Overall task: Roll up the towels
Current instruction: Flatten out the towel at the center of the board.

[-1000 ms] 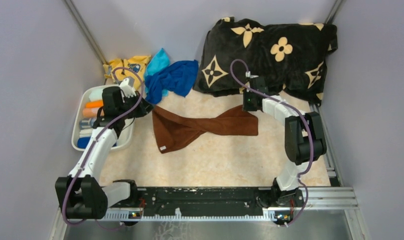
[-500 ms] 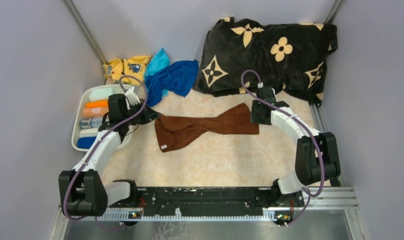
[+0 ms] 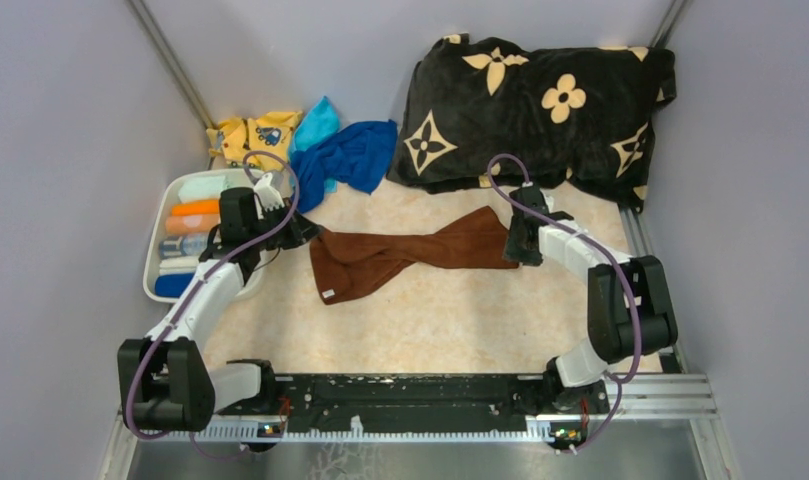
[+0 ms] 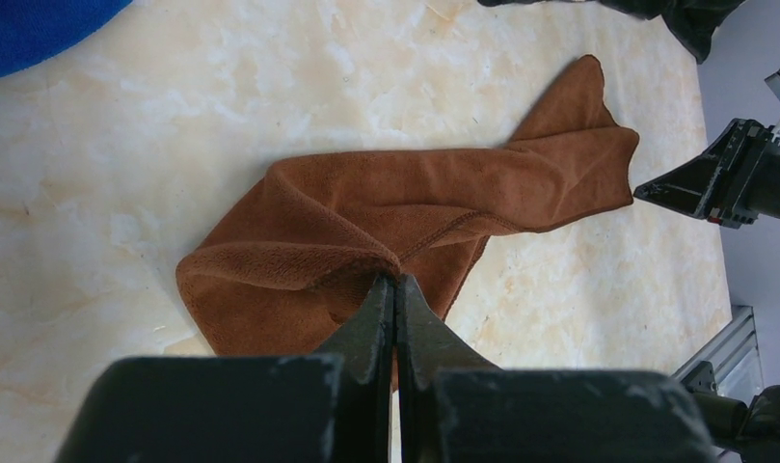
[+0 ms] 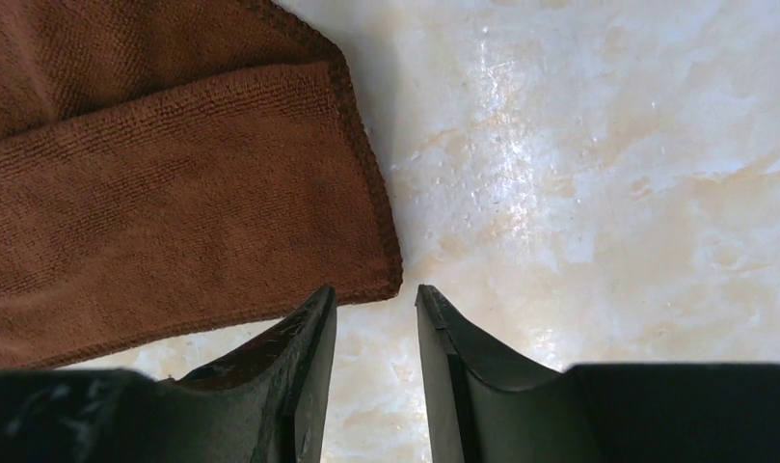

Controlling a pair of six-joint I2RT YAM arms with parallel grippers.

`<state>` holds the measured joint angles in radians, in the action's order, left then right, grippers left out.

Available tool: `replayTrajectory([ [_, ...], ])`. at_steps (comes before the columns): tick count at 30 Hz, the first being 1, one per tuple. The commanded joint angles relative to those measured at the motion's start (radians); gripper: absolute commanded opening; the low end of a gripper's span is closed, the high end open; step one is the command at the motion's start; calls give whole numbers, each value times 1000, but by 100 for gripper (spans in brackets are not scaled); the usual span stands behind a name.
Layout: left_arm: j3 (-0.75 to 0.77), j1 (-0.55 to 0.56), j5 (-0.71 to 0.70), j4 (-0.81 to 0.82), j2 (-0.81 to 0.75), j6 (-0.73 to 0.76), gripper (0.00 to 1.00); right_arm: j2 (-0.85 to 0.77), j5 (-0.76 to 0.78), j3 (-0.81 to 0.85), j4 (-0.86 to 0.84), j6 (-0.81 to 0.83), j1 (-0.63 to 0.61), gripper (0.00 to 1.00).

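Item 1, left gripper [image 4: 395, 285]: we record its fingers pressed together, pinching the bunched 9 o'clock end of the brown towel [image 4: 415, 207].

Item 2, right gripper [image 5: 376, 294]: fingers spread, holding nothing, with the towel's 3 o'clock corner just ahead of the gap.

The brown towel lies twisted and unrolled in the middle of the surface [image 3: 430, 310]. At 11 o'clock from it we list the dark blue towel [image 3: 352, 158], crumpled and touching the cyan towel [image 3: 317, 122]. Beside those lies a yellow printed cloth [image 3: 248, 135]. At 1 o'clock sits a black flowered cushion [image 3: 540, 100], and at 9 o'clock a white bin [image 3: 155, 255].
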<state>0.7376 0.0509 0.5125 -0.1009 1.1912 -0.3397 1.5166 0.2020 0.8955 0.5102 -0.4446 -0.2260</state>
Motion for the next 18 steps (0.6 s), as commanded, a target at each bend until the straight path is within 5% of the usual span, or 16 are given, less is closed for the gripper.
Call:
replayTrajectory([
  [1, 4, 8, -10, 23, -3, 16, 0, 29, 10, -3, -69, -35, 4, 36],
  [18, -3, 13, -26, -3, -16, 16, 0, 83, 21, -41, -36, -68, 4, 31],
])
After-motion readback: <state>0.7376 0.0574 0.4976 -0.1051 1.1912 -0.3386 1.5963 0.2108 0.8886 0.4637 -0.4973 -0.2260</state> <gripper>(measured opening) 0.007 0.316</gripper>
